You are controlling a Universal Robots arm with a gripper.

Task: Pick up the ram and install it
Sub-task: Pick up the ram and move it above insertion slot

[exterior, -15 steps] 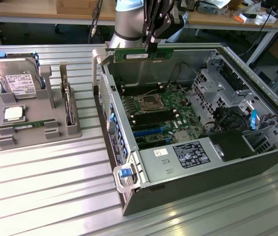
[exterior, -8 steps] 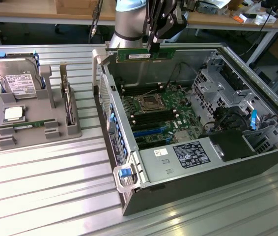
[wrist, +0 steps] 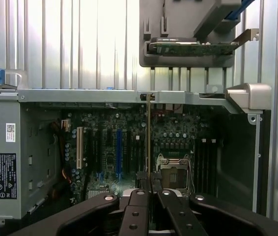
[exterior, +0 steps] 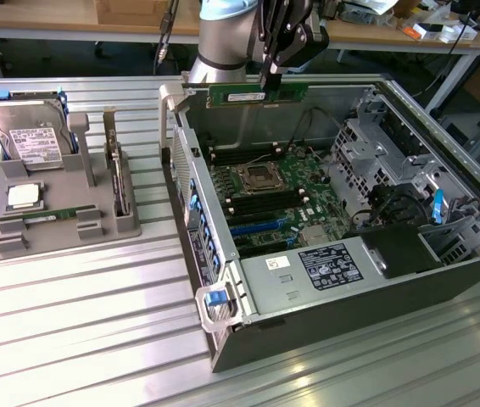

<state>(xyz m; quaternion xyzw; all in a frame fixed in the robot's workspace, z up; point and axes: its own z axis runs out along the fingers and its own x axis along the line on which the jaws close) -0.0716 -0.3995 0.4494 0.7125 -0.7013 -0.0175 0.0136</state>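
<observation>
Biggest thing first: the slatted metal desk (exterior: 70, 322) carries an open computer case (exterior: 308, 335) lying on its side. I guess that's so the motherboard (exterior: 274, 199) faces straight up and an arm can come down onto it. Toward the exterior view's left there's a grey parts tray (exterior: 19, 246), well apart from the case. It has a silver hard drive (exterior: 32, 140) propped in it and a small square processor chip (exterior: 22, 197) just below that. The moulded pockets look meant to hold each part at a known spot for grabbing.

Now the ram (exterior: 240, 95): it's up in the air, above the far edge of the case, not in any slot yet. The pincer (exterior: 271, 83) is clamped on its top edge, roughly mid-length, so the stick hangs level with the contact edge pointing down. That seems the sensible grip for seating it.

From the wrist view you see the ram (wrist: 149, 132) edge-on as a thin line between the two fingers (wrist: 140, 187), with the board beneath. It runs roughly parallel to the black memory slots (wrist: 203, 152) beside the processor socket (wrist: 171, 164). So it looks like mid-carry to me: picked up, not installed.
</observation>
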